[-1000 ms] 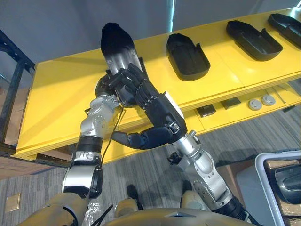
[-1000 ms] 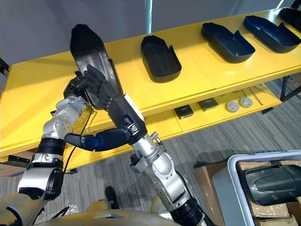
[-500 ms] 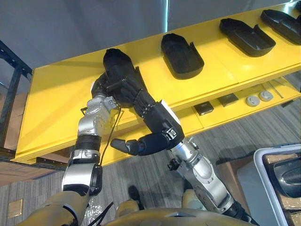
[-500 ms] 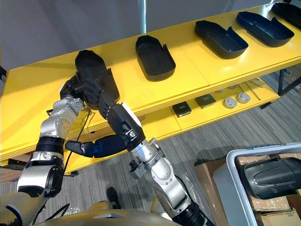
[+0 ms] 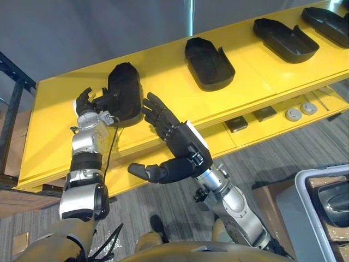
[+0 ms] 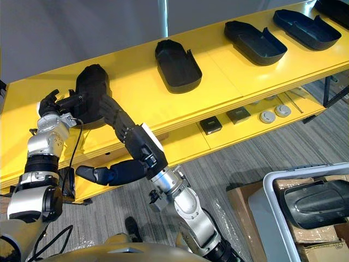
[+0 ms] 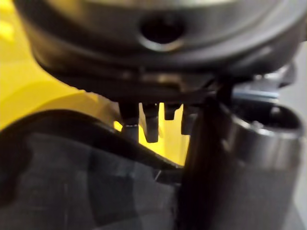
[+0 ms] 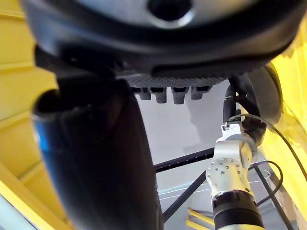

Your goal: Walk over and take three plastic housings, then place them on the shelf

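A black housing (image 5: 126,90) lies on the yellow shelf (image 5: 49,125). The left hand (image 5: 87,103) is at its left edge, its fingers open. The right hand (image 5: 177,141) hovers just to its right, fingers (image 5: 155,112) spread.

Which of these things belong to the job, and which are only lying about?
For the job: the housing beside the left hand; four more housings on the yellow shelf; another housing in the grey bin.
Lying about: two black boxes and two grey discs on the lower shelf.
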Motion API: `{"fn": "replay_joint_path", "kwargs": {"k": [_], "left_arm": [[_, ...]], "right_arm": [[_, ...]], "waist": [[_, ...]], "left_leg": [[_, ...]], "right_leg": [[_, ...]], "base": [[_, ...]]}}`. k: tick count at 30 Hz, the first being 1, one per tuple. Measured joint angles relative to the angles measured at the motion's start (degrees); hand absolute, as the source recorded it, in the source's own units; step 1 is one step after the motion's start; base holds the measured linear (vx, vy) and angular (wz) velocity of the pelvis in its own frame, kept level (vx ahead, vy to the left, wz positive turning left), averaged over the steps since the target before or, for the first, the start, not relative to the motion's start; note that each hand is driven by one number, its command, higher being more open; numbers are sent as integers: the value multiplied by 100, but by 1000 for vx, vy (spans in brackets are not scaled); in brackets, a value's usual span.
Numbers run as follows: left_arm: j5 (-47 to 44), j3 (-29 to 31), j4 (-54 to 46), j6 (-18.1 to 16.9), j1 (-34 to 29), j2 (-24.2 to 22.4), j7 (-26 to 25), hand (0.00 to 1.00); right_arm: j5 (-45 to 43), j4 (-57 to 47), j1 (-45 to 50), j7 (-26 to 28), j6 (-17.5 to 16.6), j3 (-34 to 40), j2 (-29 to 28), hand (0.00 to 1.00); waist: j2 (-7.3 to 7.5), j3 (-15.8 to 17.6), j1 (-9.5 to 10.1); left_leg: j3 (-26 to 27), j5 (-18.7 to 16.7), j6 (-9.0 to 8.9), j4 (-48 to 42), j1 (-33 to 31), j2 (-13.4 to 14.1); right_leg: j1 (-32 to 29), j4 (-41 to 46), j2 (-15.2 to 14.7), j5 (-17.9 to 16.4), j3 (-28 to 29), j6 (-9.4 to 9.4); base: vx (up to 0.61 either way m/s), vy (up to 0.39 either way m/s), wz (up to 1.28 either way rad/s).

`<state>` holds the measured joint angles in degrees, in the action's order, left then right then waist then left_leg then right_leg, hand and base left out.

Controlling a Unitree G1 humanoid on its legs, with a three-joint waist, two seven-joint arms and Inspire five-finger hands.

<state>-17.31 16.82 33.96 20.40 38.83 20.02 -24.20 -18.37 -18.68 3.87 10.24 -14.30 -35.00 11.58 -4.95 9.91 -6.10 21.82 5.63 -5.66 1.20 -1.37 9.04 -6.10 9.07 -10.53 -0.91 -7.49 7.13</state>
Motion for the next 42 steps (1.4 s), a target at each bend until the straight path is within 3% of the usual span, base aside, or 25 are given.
{"fn": "replay_joint_path", "kwargs": {"k": [6,10,13,15,17,22,29,31,34,36,37,39,42], "left_arm": [[-11,-27,0,-17,-1,27,219,100],[-742,-399,-135,-356,-34,186,536,100],[-1788,-779,-1040,-812,-284,235,1017,100],[-2515,-966,-2217,-1195,-577,237,1452,100],[-2743,-1052,-2943,-1369,-729,237,1605,100],[-2722,-1076,-3442,-1427,-878,236,1535,100],[-1986,-898,-2805,-1374,-1315,237,1196,100],[-1822,-669,-2762,-1453,-1315,247,1044,100],[-1794,-417,-2863,-1996,-1335,325,825,100],[-1535,-282,-3881,-2471,-1891,306,529,100],[-1481,-280,-4058,-2545,-2006,291,502,100],[-934,-272,-5334,-2971,-2920,-51,336,100],[-214,-411,-6379,-3522,-4381,-1118,284,100]], "right_arm": [[1,0,196,7,0,-59,0,100],[5,0,278,20,0,-35,0,100],[147,-1,401,151,-9,70,-2,100],[448,-1,486,246,-11,214,2,100],[604,-1,447,329,-26,330,2,100],[635,-19,357,341,-120,416,3,100],[633,-19,366,321,-117,374,23,100],[647,-19,396,316,-117,343,26,100],[817,-21,475,98,-114,337,112,100],[1084,-42,628,-355,-107,451,160,100],[1099,-43,665,-420,-105,492,156,100],[1111,-42,857,-795,-64,1006,135,100],[1136,12,906,-1425,-47,2002,-48,100]], "waist": [[0,0,-1],[0,0,0],[7,-4,73],[16,-9,117],[21,-11,107],[-9,-55,143],[0,-148,219],[7,-162,253],[60,-225,277],[100,-247,270],[104,-250,272],[118,-257,297],[113,-307,396]], "left_leg": [[-1,-3,-4,9,84,0],[-8,-1,-5,8,106,0],[-20,0,-4,8,114,-10],[-37,-1,-4,13,154,-27],[-42,-10,-12,21,234,-33],[-54,-25,-12,24,287,-24],[-126,75,0,133,258,-33],[-124,86,-3,131,258,-36],[-154,84,-4,135,249,-38],[-184,79,-8,138,218,-44],[-189,78,-8,138,212,-45],[-263,75,-10,137,196,-48],[-466,56,-22,102,193,-44]], "right_leg": [[91,-6,1,-2,-3,-3],[119,-7,0,-1,-11,-4],[132,-8,-11,0,-21,-4],[174,-9,-26,0,-32,-3],[268,-23,-32,-2,-42,-5],[328,-37,-29,-15,-82,-10],[321,-111,-28,3,-185,5],[327,-107,-29,16,-184,18],[341,-113,-30,15,-201,14],[341,-135,-34,14,-233,13],[342,-138,-35,14,-239,13],[400,-195,-36,14,-311,14],[535,-310,-23,7,-478,10]], "base": [[0,0,0],[0,0,0],[0,0,0],[0,0,0],[10,7,2],[-31,-2,1],[-20,2,5],[19,3,0],[41,6,4],[33,6,6],[34,8,10],[22,1,16],[-20,-10,21]]}}
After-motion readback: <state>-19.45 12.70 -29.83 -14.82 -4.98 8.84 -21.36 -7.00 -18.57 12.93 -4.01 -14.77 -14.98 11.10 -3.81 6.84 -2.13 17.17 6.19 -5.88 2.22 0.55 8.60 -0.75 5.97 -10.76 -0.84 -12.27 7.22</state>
